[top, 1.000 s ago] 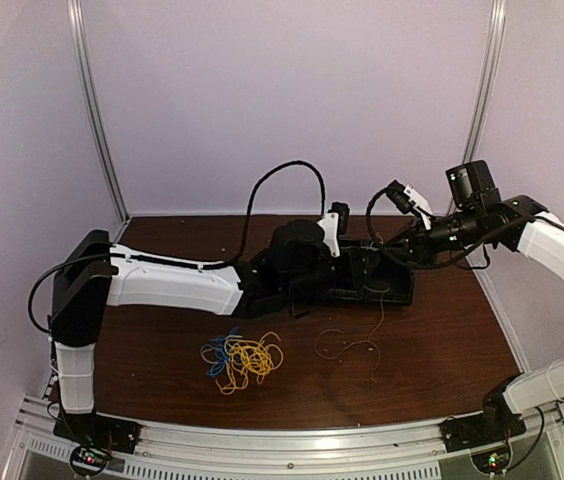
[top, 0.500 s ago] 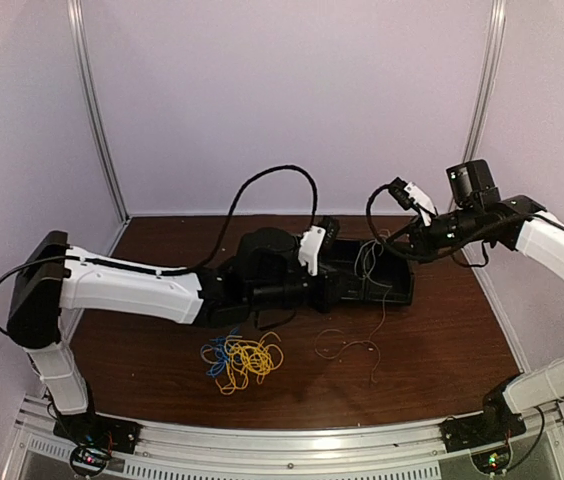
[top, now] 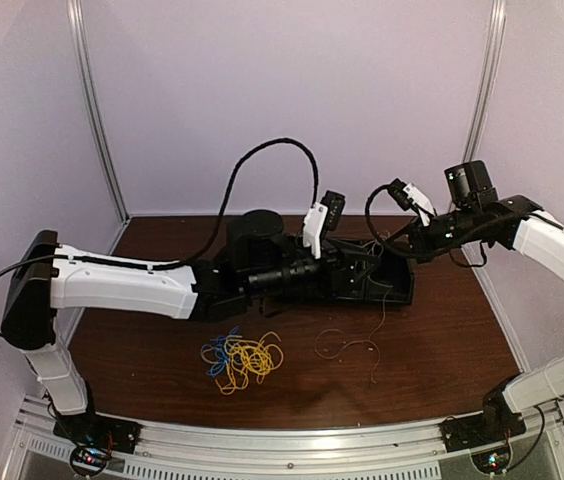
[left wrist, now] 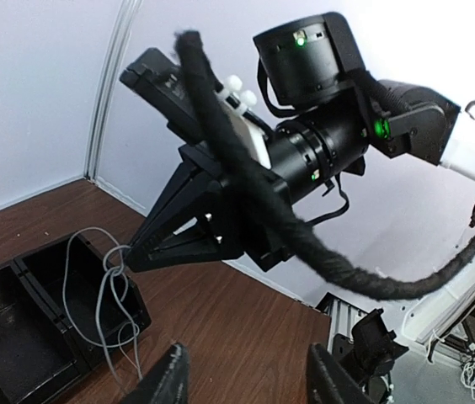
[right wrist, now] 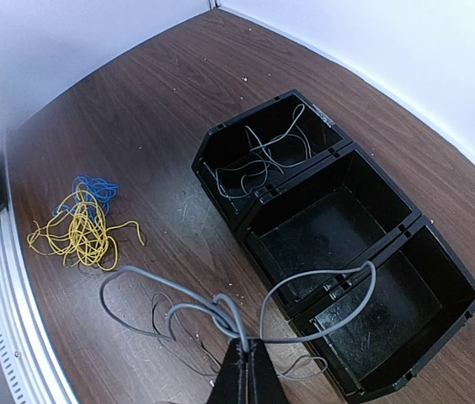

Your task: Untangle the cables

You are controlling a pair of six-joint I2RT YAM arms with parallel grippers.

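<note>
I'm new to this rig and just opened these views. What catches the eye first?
The right gripper, shut on a looped grey cable, holds it above the black bin toward the back of the table. A yellow and blue tangle lies loose nearer the front edge.

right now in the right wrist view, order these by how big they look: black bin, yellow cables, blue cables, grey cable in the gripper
1. black bin
2. held grey cable, but it hangs close to the camera, so this rank is unsure
3. yellow cables
4. blue cables, clearly smallest
</note>
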